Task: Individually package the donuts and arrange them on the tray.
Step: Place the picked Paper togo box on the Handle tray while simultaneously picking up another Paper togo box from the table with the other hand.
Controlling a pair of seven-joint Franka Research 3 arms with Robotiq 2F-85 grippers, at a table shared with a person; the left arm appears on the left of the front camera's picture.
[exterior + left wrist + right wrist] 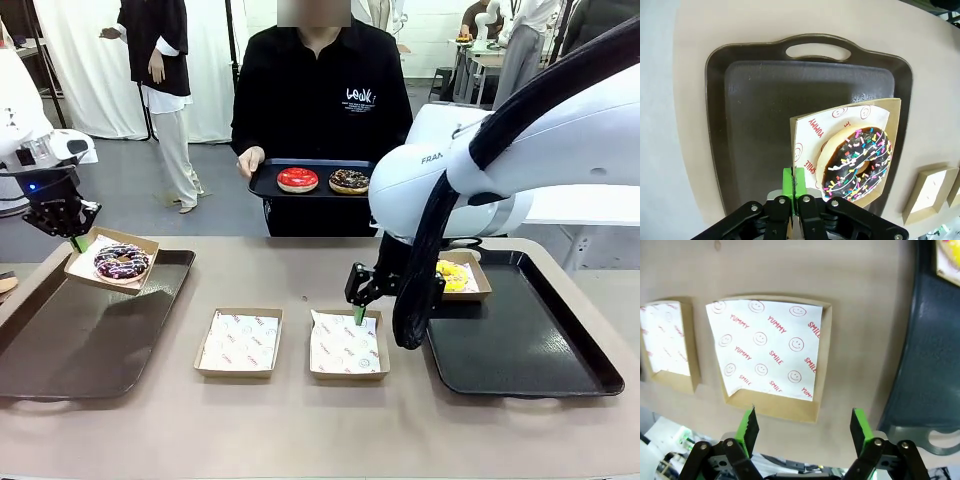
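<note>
Rainbow sprinkles dot the dark-glazed donut (857, 162) in its tan box (895, 117). A red donut (297, 179) shines beside a brown pale-flecked donut (349, 180). Yellow donut (452, 275), white paper (765, 345) with red smileys, black tray (760, 100), green pads (749, 426).

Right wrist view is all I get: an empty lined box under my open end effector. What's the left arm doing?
Observer: The left end effector is shut on the edge of a box holding the sprinkled chocolate donut, over the left tray.
Operator: Any donuts unboxed?
Observer: Two: a red donut and a dark drizzled donut lie on a black tray that the person holds at the far side.
</note>
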